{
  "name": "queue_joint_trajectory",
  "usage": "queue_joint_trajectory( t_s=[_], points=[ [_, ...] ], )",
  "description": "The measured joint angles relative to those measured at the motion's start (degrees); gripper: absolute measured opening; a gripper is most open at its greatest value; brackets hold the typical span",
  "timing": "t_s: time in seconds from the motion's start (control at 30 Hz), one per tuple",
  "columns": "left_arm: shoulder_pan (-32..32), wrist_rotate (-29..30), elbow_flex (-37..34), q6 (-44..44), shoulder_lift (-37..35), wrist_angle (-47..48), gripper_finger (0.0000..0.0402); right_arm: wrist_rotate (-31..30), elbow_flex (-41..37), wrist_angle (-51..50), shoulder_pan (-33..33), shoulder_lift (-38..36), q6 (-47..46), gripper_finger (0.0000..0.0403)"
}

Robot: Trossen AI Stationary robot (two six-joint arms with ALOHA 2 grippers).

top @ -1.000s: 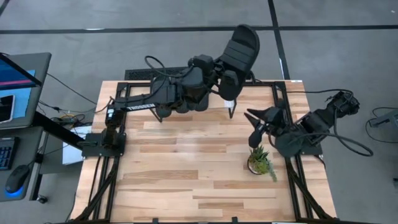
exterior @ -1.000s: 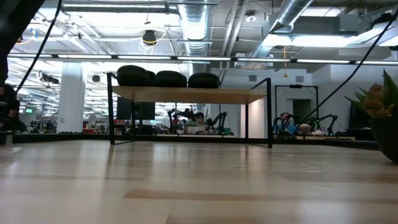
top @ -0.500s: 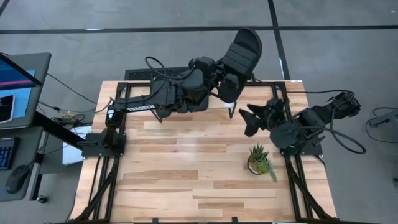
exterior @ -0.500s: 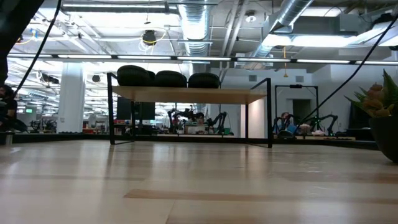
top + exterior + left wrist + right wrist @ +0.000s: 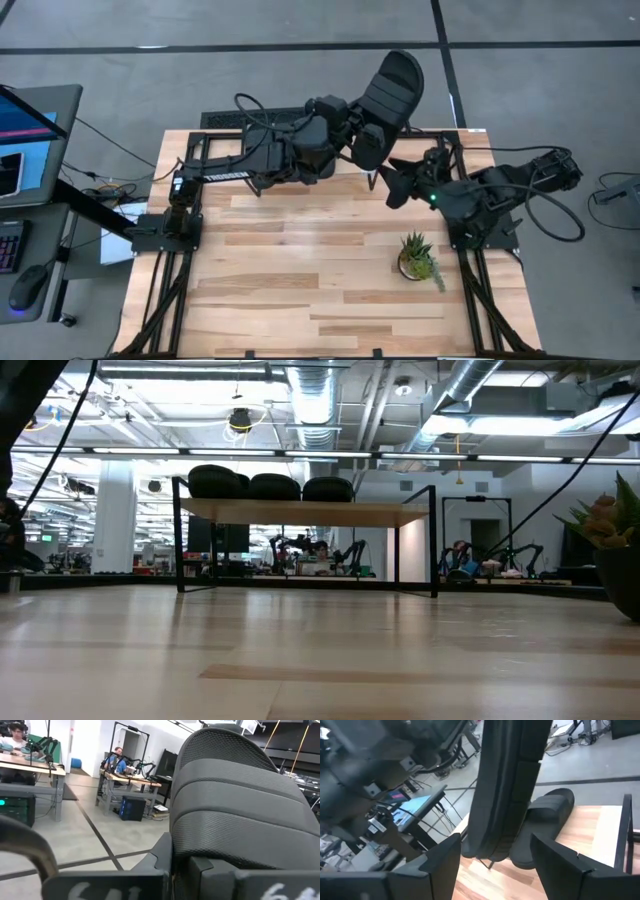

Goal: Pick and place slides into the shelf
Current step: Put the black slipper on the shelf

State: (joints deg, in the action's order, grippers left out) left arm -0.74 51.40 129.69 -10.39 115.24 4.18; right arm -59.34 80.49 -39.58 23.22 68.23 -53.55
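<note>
Over the last sec the right tool (image 5: 392, 183) swung up from beside the small potted green plant (image 5: 417, 256) toward the far counter (image 5: 300, 270) edge and spread its fingers wide, nothing between them. It now sat just right of the black ribbed rubbery slide sandal (image 5: 388, 97) that the left tool (image 5: 352, 128) carried, which had itself shifted slightly right. My read: a handover or a regrip assist was being set up, w/ the last slide not yet on the shelf.

Left tool was clamped on that slide; fingers mostly hidden by it in the high view, but the left wrist view was filled by the strap and sole (image 5: 235, 810). The slide stood tilted up, toe past the counter's far edge.

Right wrist view looked past the open fingers (image 5: 570, 870) at the held slide edge-on, plus another black slide (image 5: 542, 827) lying flat on the light wood shelf plank (image 5: 600, 835).

Low view: small shelf w/ thin black legs (image 5: 310, 512) stood at the far end, three black slides (image 5: 270, 486) in a row on top.

Left arm reached in from the left base diagonally over the shelf; right arm was folded, wrist aimed left.
</note>
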Motion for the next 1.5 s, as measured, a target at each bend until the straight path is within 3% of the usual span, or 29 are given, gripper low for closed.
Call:
queue_joint_trajectory(
  t_s=[0.6,0.67,0.8,1.1,1.4,1.5],
  points=[
    [0.17,0.35,0.0,-0.3,0.0,0.15,0.0,4.62,-0.09,1.91,-6.6,0.46,2.85,0.0213],
    [0.17,0.37,0.0,-0.31,0.0,0.58,0.0,4.56,-0.09,2.08,-6.94,0.39,3.42,0.0181],
    [0.17,0.97,0.01,-0.3,0.0,1.39,0.0,4.82,-0.09,1.91,-7.28,0.41,9.98,0.0047],
    [0.75,0.09,0.03,2.37,-0.89,5.76,0.0005,6.07,-0.02,-3.5,-7.86,-0.61,10.05,0.0048],
    [4.28,-0.15,-0.04,11.88,-5.45,13.19,0.0028,12.11,-0.04,-3.45,-12.95,-6.52,13.1,0.0047],
    [5.87,0.26,0.15,14.66,-8.04,15.99,0.0028,17.84,-0.04,-3.23,-17.25,-8.1,13.32,0.0047]
  ],
)
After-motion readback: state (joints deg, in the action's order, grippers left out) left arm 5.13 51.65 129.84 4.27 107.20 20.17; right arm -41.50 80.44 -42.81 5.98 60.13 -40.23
